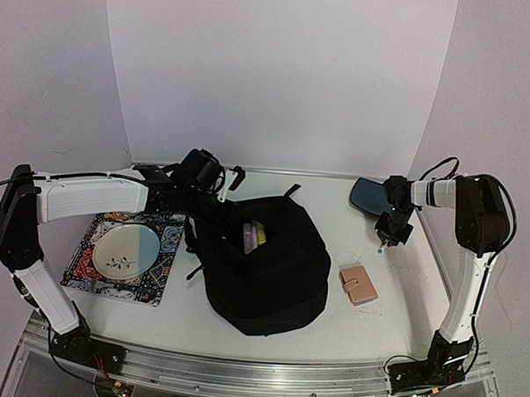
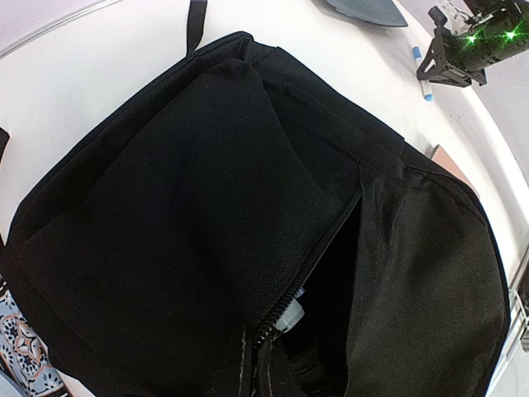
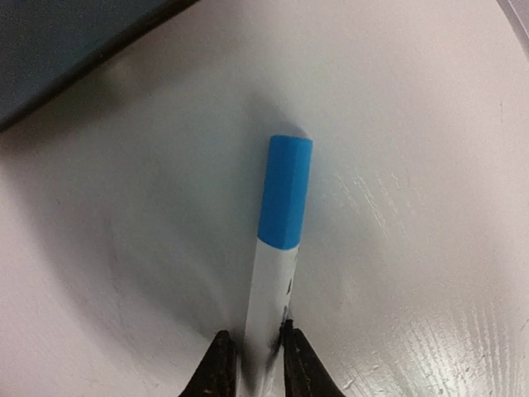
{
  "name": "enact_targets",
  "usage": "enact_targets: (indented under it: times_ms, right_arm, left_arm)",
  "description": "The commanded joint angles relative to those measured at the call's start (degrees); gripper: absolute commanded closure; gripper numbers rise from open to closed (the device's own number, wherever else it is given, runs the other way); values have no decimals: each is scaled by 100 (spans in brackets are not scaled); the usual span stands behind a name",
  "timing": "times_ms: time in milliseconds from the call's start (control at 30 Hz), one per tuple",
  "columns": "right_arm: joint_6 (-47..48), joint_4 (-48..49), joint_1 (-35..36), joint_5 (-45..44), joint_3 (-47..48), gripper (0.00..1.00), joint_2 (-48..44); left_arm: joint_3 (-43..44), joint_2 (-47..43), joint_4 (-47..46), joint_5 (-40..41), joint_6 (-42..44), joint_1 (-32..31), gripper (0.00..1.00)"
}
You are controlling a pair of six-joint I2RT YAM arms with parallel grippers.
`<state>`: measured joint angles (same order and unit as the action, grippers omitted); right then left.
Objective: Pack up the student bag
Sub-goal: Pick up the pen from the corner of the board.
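The student bag (image 1: 262, 273), a large black backpack, lies in the middle of the table with its top zipper open; a pink and a yellow item (image 1: 253, 235) show inside. My left gripper (image 1: 194, 209) is at the bag's upper left edge. Its fingers are closed on the zipper edge at the bottom of the left wrist view, where the bag (image 2: 207, 207) fills the frame and the zipper edge bunches up toward the camera. My right gripper (image 3: 252, 341) is shut on a white marker with a blue cap (image 3: 281, 215), held low over the table right of the bag; the marker also shows from above (image 1: 381, 249).
A small dark blue-grey tray (image 1: 368, 196) lies at the back right, just behind my right gripper. A pink wallet (image 1: 359, 285) lies right of the bag. A plate (image 1: 126, 250) sits on a patterned tray (image 1: 160, 282) at the left.
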<state>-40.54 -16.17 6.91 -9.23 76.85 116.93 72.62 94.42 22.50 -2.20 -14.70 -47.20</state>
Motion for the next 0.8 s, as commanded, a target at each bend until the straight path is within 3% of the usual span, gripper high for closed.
enact_targets:
  times_ms: [0,133,533,767]
  right_arm:
    - [300,-592,-32,186,-376,89,-364]
    - [455,-508,-32,357,-656,100,-680]
    - [731,-143,127,1351,-1595,100,-2221]
    - [596,-56,751,2037,-1723,100,-3157]
  left_arm:
    - [30,-465,-221,71,116,-10,100]
    - [30,-479,-220,44,111,-9,100]
    - [42,-407,-221,-131,81,-9,100]
    - [44,-371,-218,-173,73,-9,100]
